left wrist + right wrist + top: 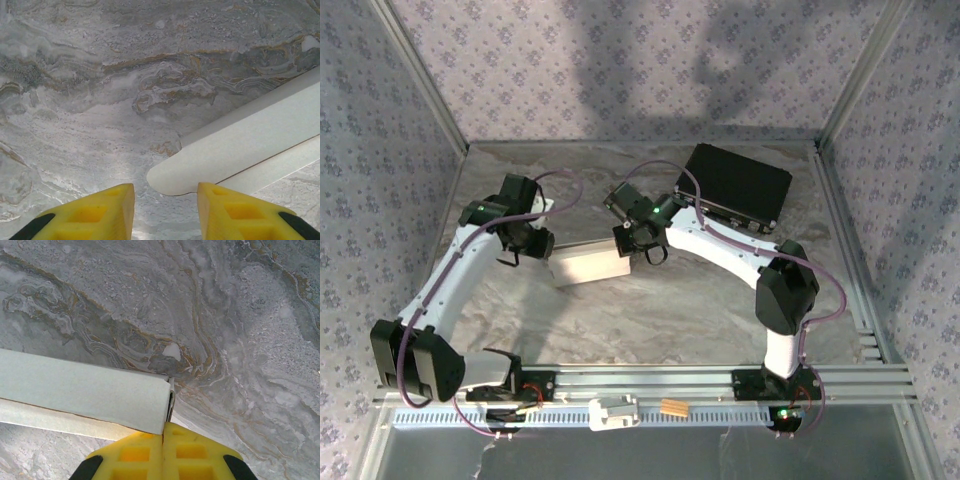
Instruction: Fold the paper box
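White paper box [588,265] lies between grippers. On its end flap [169,397], right gripper [163,430] pinched shut. Left gripper [166,197] open, rounded flap [172,177] just ahead.

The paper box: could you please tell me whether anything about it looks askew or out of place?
Nothing looks damaged. The paper box is held slightly skewed above the table, and one rounded flap juts out, untucked, just ahead of the open left gripper. The right gripper is shut at the box's other end.
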Robot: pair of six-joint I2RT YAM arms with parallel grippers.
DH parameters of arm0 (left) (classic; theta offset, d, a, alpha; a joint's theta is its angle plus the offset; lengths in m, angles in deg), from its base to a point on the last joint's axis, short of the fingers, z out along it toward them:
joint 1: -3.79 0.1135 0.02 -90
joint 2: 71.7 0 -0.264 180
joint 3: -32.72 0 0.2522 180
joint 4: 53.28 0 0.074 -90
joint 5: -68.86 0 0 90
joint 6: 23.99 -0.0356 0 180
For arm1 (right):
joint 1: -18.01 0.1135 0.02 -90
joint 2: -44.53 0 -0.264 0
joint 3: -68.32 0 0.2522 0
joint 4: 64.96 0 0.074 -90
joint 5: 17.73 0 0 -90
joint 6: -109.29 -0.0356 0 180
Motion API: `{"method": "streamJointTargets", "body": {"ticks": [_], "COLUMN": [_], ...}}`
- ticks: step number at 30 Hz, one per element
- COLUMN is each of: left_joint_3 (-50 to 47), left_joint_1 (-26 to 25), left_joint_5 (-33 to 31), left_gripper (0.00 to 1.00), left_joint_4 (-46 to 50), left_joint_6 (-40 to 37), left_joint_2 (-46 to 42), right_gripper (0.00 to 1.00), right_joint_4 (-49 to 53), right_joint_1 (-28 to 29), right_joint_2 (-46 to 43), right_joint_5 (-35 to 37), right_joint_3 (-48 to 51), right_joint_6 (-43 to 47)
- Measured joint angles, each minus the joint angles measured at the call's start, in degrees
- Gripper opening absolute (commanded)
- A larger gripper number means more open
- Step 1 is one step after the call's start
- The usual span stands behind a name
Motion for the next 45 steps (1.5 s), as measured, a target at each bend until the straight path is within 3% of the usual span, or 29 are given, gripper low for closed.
{"method": "streamJointTargets", "body": {"ticks": [7, 13, 26, 33, 45], "left_joint_3": [-0.57, -1.84, -4.22, -4.2, -4.2], "left_joint_1": [-0.59, -0.61, -0.61, -0.61, -0.59], "left_joint_5": [0.9, 0.9, -1.99, -2.19, -1.77], "left_gripper": [0.49, 0.5, 0.45, 0.38, 0.13], "left_joint_4": [-1.14, -1.16, -4.39, -5.68, -6.73], "left_joint_6": [-1.49, -2.56, -5.38, -6.16, -6.88], "left_joint_2": [-3.19, -6.27, -0.61, -0.57, -0.57], "right_gripper": [0.0, 0.0, 0.0, 0.0, 0.0], "right_joint_4": [0.04, 0.09, 0.07, 0.09, 0.33], "right_joint_1": [-0.26, -0.37, -0.37, -0.44, -0.76], "right_joint_2": [0.39, 0.39, 0.39, 0.39, 0.44], "right_joint_5": [0.0, -0.02, -0.24, -0.44, -0.44], "right_joint_3": [-0.55, -0.55, -0.57, -0.57, -0.63], "right_joint_6": [0.02, 0.02, 0.11, 0.26, 0.26]}}
